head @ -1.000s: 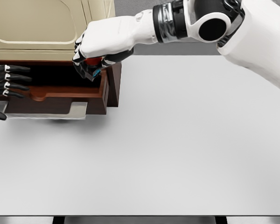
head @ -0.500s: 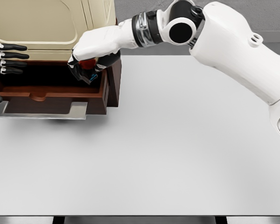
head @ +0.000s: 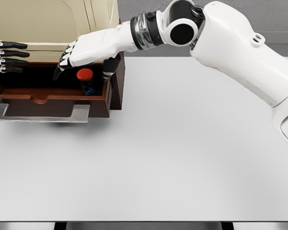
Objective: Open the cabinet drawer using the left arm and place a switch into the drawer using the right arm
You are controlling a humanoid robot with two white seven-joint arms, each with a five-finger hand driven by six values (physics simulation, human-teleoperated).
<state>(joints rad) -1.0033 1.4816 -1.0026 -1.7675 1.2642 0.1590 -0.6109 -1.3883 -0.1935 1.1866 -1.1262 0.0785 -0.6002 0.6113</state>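
The brown cabinet drawer (head: 53,106) stands pulled out from the beige cabinet (head: 43,28) at the upper left. Inside its right end sits the switch (head: 86,80), a dark body with a red button on top and a bit of blue. My right hand (head: 81,64) hovers just above the switch with its fingers spread, touching nothing. My left hand (head: 7,56) shows at the left edge above the drawer's back left, fingers stretched out flat and holding nothing.
A grey handle plate (head: 43,113) runs along the drawer's front. The white table (head: 182,153) stretches to the right and toward me. My right arm (head: 221,43) crosses the upper right of the picture.
My right hand has spread its fingers and let the switch go; it now rests in the drawer. The left hand has risen from the drawer front to beside the cabinet.
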